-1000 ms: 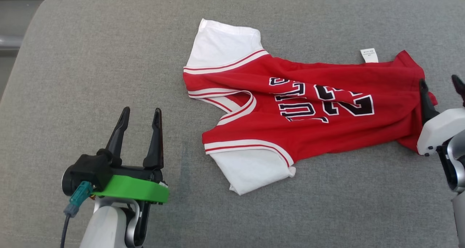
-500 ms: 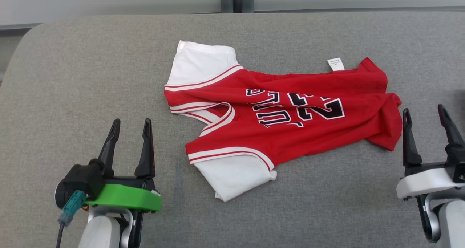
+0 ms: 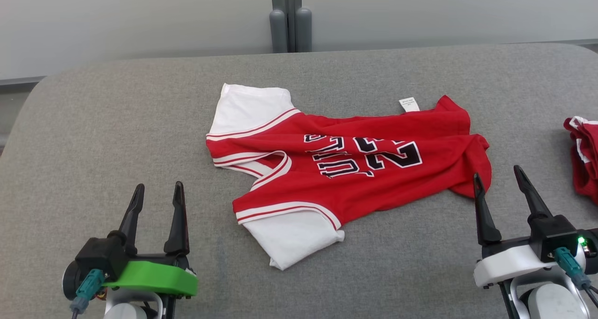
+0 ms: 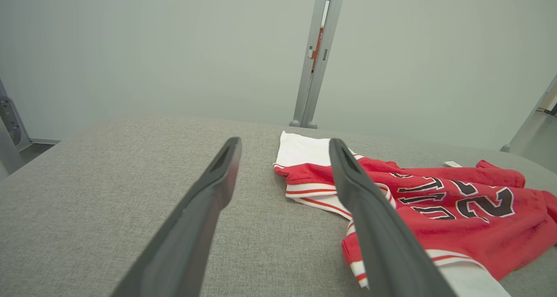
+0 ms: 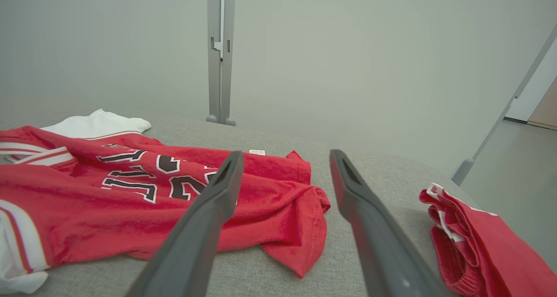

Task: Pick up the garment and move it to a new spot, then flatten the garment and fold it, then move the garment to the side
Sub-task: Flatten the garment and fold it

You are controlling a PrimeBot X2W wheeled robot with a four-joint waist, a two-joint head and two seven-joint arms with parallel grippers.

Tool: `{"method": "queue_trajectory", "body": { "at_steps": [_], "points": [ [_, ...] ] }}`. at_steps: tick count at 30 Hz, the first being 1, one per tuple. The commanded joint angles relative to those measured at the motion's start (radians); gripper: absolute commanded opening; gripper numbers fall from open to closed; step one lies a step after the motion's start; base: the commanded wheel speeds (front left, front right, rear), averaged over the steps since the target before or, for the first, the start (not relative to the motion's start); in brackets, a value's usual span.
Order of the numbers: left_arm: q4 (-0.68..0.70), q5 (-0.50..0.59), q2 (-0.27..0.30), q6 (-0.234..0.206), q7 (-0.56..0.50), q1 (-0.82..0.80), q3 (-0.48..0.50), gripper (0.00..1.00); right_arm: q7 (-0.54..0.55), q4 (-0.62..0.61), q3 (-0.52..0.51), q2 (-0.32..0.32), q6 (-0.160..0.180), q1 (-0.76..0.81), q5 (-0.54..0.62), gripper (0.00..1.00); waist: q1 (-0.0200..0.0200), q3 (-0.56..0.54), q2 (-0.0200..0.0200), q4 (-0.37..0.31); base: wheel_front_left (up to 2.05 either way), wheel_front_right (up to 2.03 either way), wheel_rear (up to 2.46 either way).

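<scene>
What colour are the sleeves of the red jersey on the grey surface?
The sleeves are white, trimmed with a red stripe; the head view shows them best.

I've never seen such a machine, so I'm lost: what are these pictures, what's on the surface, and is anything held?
This is a two-armed robot. One picture comes from a camera on its head, looking down; the other two from wrist cameras, looking along each arm's two dark fingers. The left pincer and right pincer are open and hold nothing. On the grey fabric-covered surface lies a rumpled red jersey with white sleeves and black lettering. A second bunched red garment sits further to the robot's right.
</scene>
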State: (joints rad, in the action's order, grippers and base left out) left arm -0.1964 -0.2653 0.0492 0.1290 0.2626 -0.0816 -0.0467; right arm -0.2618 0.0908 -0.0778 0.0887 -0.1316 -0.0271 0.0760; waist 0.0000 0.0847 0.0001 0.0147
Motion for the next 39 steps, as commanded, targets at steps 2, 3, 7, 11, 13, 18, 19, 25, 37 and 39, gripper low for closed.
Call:
{"method": "queue_trajectory", "body": {
  "at_steps": [2,3,7,11,13,18,19,25,37,39],
  "points": [
    [0.004,0.006,0.003,0.003,0.003,0.023,0.011,1.00,-0.004,0.004,0.013,-0.005,0.002,0.006,-0.007,1.00,0.0000,-0.019,-0.0001,-0.016,0.00,0.00,0.00],
    [0.011,0.005,0.003,0.001,0.003,0.027,0.021,1.00,-0.004,0.008,0.017,-0.007,0.002,0.002,-0.009,1.00,0.0000,-0.022,-0.0001,-0.019,0.00,0.00,0.00],
    [0.030,-0.007,0.003,-0.008,0.003,0.049,0.041,1.00,-0.004,0.020,0.023,-0.013,0.002,-0.015,-0.018,1.00,0.0000,-0.029,-0.0001,-0.022,0.00,0.00,0.00],
    [0.031,-0.006,0.003,-0.007,0.003,0.058,0.049,1.00,-0.003,0.041,0.018,-0.019,0.002,-0.015,-0.027,1.00,0.0000,-0.036,-0.0001,-0.015,0.00,0.00,0.00],
    [0.026,0.002,0.003,-0.007,0.003,0.055,0.047,1.00,-0.003,0.052,0.007,-0.021,0.002,-0.013,-0.036,1.00,0.0000,-0.037,-0.0001,-0.009,0.00,0.00,0.00],
    [0.009,0.016,0.003,-0.003,0.003,0.023,0.045,1.00,-0.003,0.067,0.000,-0.026,0.002,-0.023,-0.045,1.00,0.0000,-0.032,-0.0001,-0.003,0.00,0.00,0.00],
    [0.008,0.016,0.003,-0.003,0.003,0.020,0.044,1.00,-0.003,0.068,0.000,-0.027,0.002,-0.024,-0.047,1.00,0.0000,-0.031,-0.0001,-0.003,0.00,0.00,0.00],
    [0.004,0.018,0.003,0.000,0.003,0.018,0.036,1.00,-0.003,0.069,-0.004,-0.029,0.002,-0.033,-0.051,1.00,0.0000,-0.027,-0.0001,-0.001,0.00,0.00,0.00],
    [-0.033,-0.029,0.002,0.003,0.003,0.007,-0.153,1.00,0.034,0.142,-0.047,0.003,0.002,-0.061,-0.084,1.00,0.0000,-0.014,-0.0001,0.003,0.00,0.00,0.00],
    [-0.070,-0.050,0.010,0.002,0.003,0.001,-0.235,1.00,0.081,0.184,-0.051,0.023,0.002,-0.076,-0.104,1.00,0.0000,-0.007,-0.0001,0.005,0.00,0.00,0.00]
  ]
}}
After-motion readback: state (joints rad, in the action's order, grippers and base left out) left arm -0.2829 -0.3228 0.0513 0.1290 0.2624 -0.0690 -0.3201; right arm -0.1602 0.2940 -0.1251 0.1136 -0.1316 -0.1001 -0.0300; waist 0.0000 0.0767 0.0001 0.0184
